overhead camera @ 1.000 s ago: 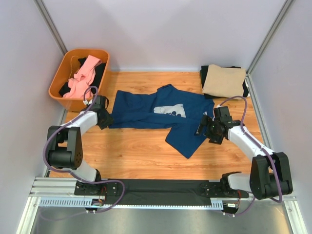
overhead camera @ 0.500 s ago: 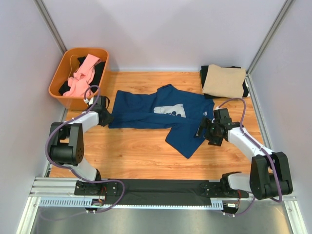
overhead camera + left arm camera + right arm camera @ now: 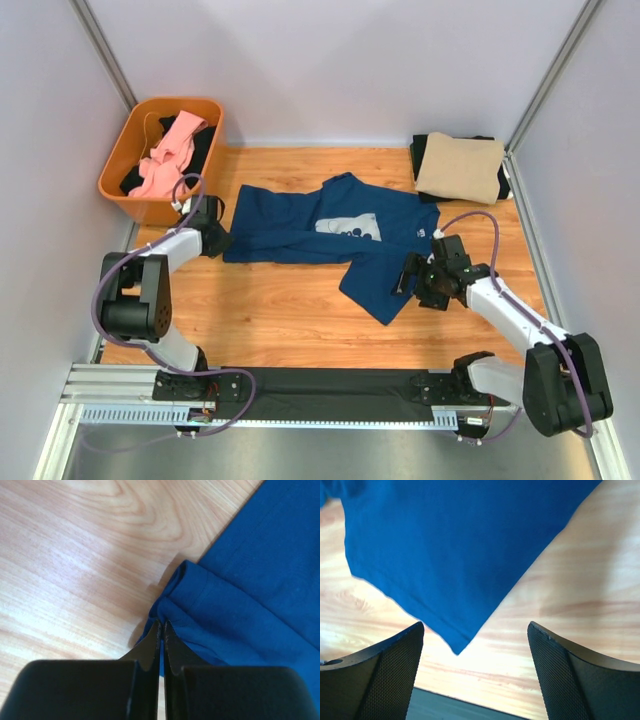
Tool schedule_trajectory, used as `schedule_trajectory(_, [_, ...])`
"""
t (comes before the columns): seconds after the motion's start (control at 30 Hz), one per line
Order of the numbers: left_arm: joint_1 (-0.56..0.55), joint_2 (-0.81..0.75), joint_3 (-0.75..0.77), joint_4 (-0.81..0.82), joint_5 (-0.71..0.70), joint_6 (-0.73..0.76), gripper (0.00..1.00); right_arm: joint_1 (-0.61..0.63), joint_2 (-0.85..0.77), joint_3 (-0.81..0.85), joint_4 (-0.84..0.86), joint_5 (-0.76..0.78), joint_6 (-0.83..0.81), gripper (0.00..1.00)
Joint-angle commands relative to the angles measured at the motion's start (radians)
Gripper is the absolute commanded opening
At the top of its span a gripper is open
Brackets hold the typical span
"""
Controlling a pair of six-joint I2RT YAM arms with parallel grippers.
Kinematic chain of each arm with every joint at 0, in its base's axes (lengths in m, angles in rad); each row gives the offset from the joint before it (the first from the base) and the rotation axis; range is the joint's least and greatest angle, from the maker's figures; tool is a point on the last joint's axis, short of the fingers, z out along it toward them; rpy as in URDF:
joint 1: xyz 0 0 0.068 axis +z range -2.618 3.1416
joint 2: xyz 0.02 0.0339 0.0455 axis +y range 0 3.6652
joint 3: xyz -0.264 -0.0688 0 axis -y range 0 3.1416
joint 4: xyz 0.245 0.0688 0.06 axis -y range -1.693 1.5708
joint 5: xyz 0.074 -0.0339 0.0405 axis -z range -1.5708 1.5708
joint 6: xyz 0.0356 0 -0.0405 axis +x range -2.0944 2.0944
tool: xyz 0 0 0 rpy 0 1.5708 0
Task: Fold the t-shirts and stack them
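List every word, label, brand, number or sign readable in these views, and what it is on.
No text can be read in any view.
The chest print on the navy t-shirt: pale square with dark shapes, any lettering too small to read.
The orange basket and the tan t-shirt show no markings.

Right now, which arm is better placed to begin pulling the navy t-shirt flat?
Left. The left gripper is shut on the edge of the navy t-shirt at its left end. The right gripper hangs open above another corner, gripping nothing.
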Motion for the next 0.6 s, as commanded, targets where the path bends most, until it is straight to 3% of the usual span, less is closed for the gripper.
schedule_trajectory(0.0, [0.003,-0.097,0.030,0.029,0.000,-0.024,0.00,0.056,-0.044,-0.034,0.003,0.001,0.071,0.85])
schedule_trajectory(0.27, [0.003,-0.143,0.013,-0.012,0.016,-0.027,0.00,0.197,0.011,-0.112,0.119,0.011,0.172,0.77])
schedule_trajectory(0.37, [0.003,-0.149,-0.001,-0.017,0.030,-0.029,0.00,0.226,0.060,-0.138,0.188,0.000,0.193,0.70])
schedule_trajectory(0.47, [0.003,-0.167,-0.021,-0.020,0.037,-0.038,0.00,0.251,0.123,-0.138,0.236,-0.008,0.196,0.52])
schedule_trajectory(0.5, [0.003,-0.181,-0.024,-0.025,0.039,-0.041,0.00,0.254,0.148,-0.132,0.239,-0.009,0.196,0.34])
schedule_trajectory(0.57, [0.003,-0.199,-0.029,-0.041,0.045,-0.039,0.00,0.257,0.151,-0.126,0.239,-0.017,0.189,0.19])
